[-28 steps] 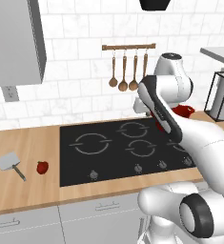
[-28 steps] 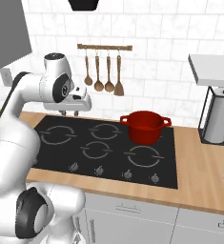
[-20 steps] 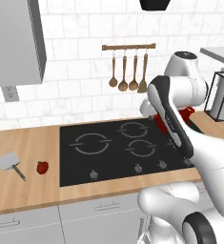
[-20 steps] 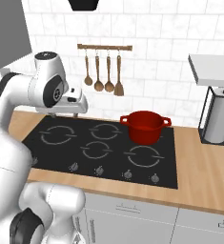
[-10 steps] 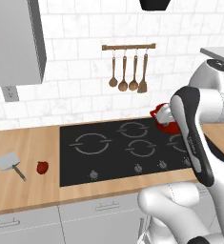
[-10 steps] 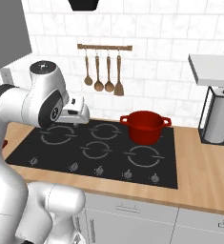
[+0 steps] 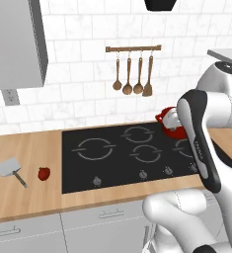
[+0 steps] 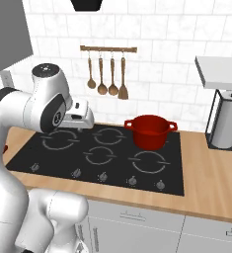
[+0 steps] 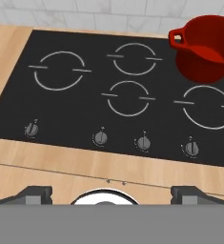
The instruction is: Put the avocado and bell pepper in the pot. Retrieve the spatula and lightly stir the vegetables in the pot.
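The red pot (image 8: 149,131) stands on the hob's back right burner; it also appears as pot (image 9: 206,47) and, half hidden by my arm, as pot (image 7: 167,120). On the wooden counter left of the hob lie the small red bell pepper (image 7: 44,173) and, further left, the grey spatula (image 7: 11,169). The avocado is out of view. My gripper (image 9: 111,194) is open and empty, high up in front of the hob and looking down on it. Its white hand (image 8: 80,118) hovers on my side of the hob, well apart from the pot.
The black hob (image 7: 137,153) is set into a wooden counter (image 8: 211,173). Brown wooden spoons and a wooden spatula hang on a rail (image 8: 107,74) at the back wall. A paper towel stand (image 8: 226,123) sits at the right, and a grey wall cabinet (image 7: 16,44) at the left.
The arm has swung: the hand has drawn back from the hob, toward me, and the elbow now covers part of the pot in the left base view. The jaws stayed wide.
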